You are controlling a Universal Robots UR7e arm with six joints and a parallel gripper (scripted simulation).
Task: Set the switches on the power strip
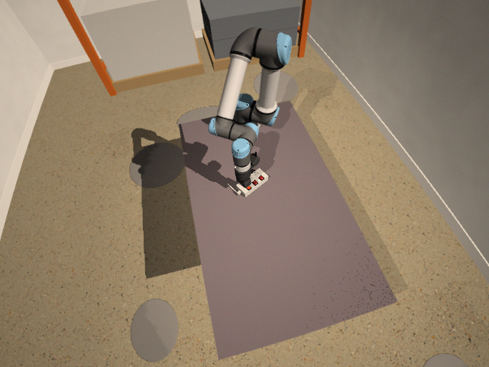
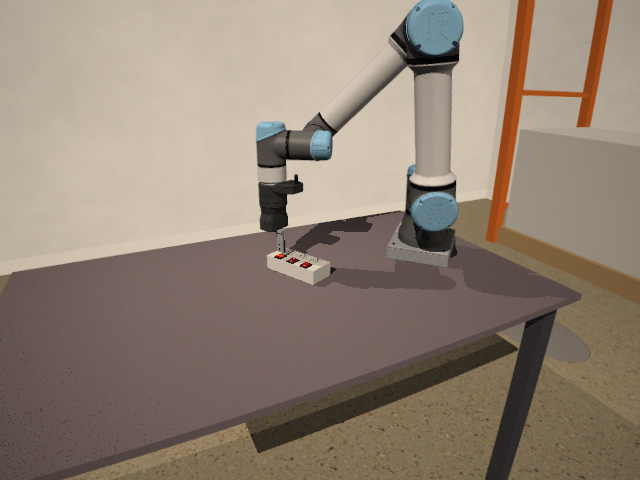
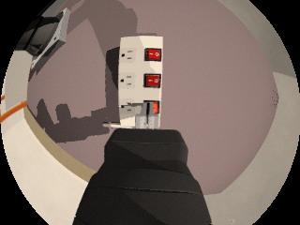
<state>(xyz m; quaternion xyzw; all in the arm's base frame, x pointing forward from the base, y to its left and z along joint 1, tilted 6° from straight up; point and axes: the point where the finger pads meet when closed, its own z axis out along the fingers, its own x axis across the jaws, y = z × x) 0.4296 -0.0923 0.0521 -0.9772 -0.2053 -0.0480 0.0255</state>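
The white rectangular plastic power strip point(image 2: 298, 267) lay flat on the purplish-grey desk point(image 2: 217, 330), its long axis running from centre toward lower right in the exterior view. The jaws point(image 2: 280, 242), closed on nothing, hovered just above its leftmost red switch point(image 2: 279, 255).

The arm point(image 2: 361, 93) has pale cream tubes, dark grey joints and round light-blue end caps. Its square grey base plate point(image 2: 398, 254) looks speckled. The black claw point(image 2: 280, 240) ends in slim grey fingers.
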